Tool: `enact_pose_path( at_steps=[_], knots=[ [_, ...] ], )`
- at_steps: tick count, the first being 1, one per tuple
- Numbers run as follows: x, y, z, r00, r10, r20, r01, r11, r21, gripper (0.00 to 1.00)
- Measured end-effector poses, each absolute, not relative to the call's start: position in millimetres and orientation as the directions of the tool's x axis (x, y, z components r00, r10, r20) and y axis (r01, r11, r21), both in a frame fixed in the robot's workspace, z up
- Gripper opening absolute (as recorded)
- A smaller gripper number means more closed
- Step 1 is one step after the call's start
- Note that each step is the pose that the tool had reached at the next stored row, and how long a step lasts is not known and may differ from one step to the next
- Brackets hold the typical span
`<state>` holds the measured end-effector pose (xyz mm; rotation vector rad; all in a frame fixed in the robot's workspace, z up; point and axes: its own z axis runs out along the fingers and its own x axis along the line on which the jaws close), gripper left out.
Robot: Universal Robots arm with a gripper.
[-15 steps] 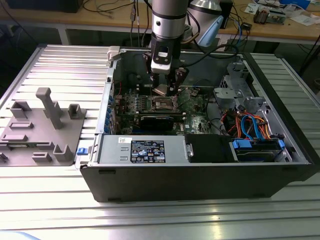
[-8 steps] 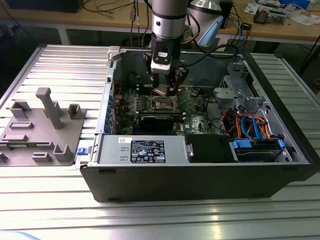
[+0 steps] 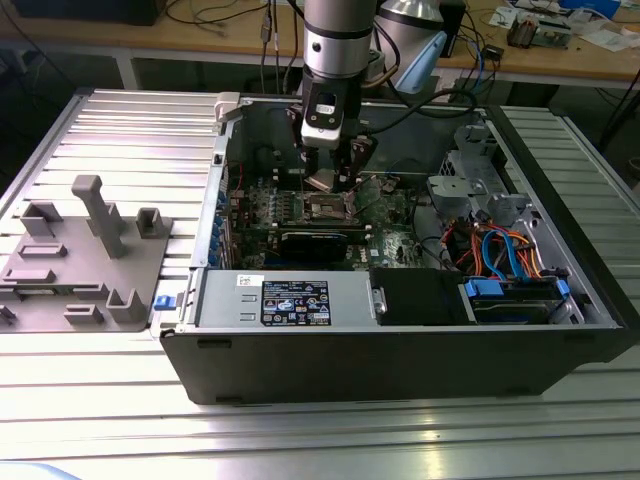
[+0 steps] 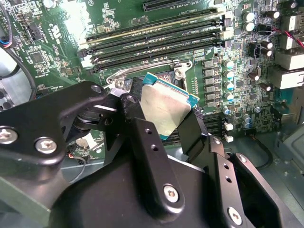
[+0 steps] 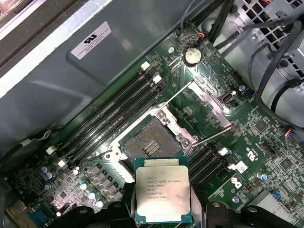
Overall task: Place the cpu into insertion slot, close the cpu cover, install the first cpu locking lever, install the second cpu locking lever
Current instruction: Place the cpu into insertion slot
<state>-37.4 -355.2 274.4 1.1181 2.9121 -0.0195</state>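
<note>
My gripper (image 3: 326,176) hangs inside the open computer case, shut on the cpu (image 3: 322,181). The cpu (image 5: 163,194) is a flat silver-grey square with a teal edge, gripped on two opposite edges by the black fingers (image 4: 142,137). It is tilted in the second wrist view (image 4: 166,107). The insertion slot (image 5: 149,145) lies just beyond and below the chip, its dark contact field bare inside a shiny rim (image 3: 326,208). The cpu cover (image 5: 209,104) stands swung open beside the slot. Two thin locking levers (image 5: 179,92) (image 5: 213,136) stick up, unlatched.
Long black memory slots (image 5: 114,118) run beside the socket. A black graphics card (image 3: 315,243) sits just in front of it. The case holds a power supply (image 3: 285,300) and cabled drives (image 3: 510,285). A grey fixture (image 3: 80,260) lies on the ribbed table at the exterior view's left.
</note>
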Motion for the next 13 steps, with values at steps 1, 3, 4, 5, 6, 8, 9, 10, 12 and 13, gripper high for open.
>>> enact_pose_path(
  at_steps=[1,3,4,5,6,8,9,10,12,13],
  knots=[
    [-37.4,-355.2,274.4,-0.743,0.669,-0.025,0.670,0.743,-0.004,0.55],
    [-37.4,-355.2,274.4,-0.742,0.670,-0.025,0.670,0.742,-0.004,0.55],
    [-37.4,-355.2,274.4,-0.741,0.671,-0.025,0.671,0.741,-0.004,0.55],
    [-37.4,-355.2,274.3,-0.737,0.675,-0.025,0.676,0.737,-0.004,0.55],
    [-37.4,-355.2,274.3,-0.730,0.683,-0.025,0.683,0.730,-0.004,0.55],
    [-37.4,-355.2,274.3,-0.729,0.684,-0.025,0.684,0.729,-0.004,0.55],
    [-37.4,-355.2,274.3,-0.729,0.684,-0.025,0.685,0.729,-0.004,0.55],
    [-37.4,-355.2,274.3,-0.728,0.685,-0.025,0.686,0.728,-0.004,0.55],
    [-37.4,-355.2,274.3,-0.726,0.687,-0.025,0.687,0.726,-0.004,0.55],
    [-37.4,-355.2,274.3,-0.725,0.688,-0.025,0.688,0.726,-0.004,0.55]
  ],
)
